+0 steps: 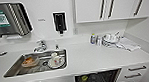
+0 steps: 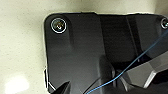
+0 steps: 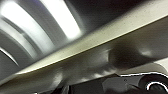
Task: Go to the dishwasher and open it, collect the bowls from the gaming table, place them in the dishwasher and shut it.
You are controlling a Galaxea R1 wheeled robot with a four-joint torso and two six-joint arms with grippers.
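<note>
White worktop point(image 1: 91, 58) runs across the middle of the head view, wall cupboards point(image 1: 108, 5) at upper right, a dark wall dispenser point(image 1: 59, 21) at upper centre, a steel-fronted machine point(image 1: 7, 19) at upper left.

Steel sink point(image 1: 14, 69) set into the worktop at lower left, tap point(image 1: 40, 46) behind it. Crockery lying in the basin: a plate with a cup point(image 1: 56, 60) and something orange in a dish point(image 1: 30, 61).

Clutter of bottles and dishes point(image 1: 108, 39) at centre right, a cloth point(image 1: 128, 44) beside them.

Dishwasher point(image 1: 97, 79) at the bottom edge, right of centre, under the worktop. Its cavity reads dark, with rack wire and a yellow-green shape point(image 1: 84, 78) inside (likely one of the bowls, too small to be sure). It looks open. Drawers point(image 1: 136, 71) just to its right.

Left wrist view: dark robot plate, a thin blue cable point(image 2: 140, 58), pale speckled surface behind. Right wrist view: blurred pale edge and curved bright streaks. Cannot tell for either gripper how wide it stands or whether it has hold of anything.

Risks, as I judge them: the robot stands close to the counter with the door likely down below the frame, so a base or arm move could knock it. The blue cable could snag on a rack.
</note>
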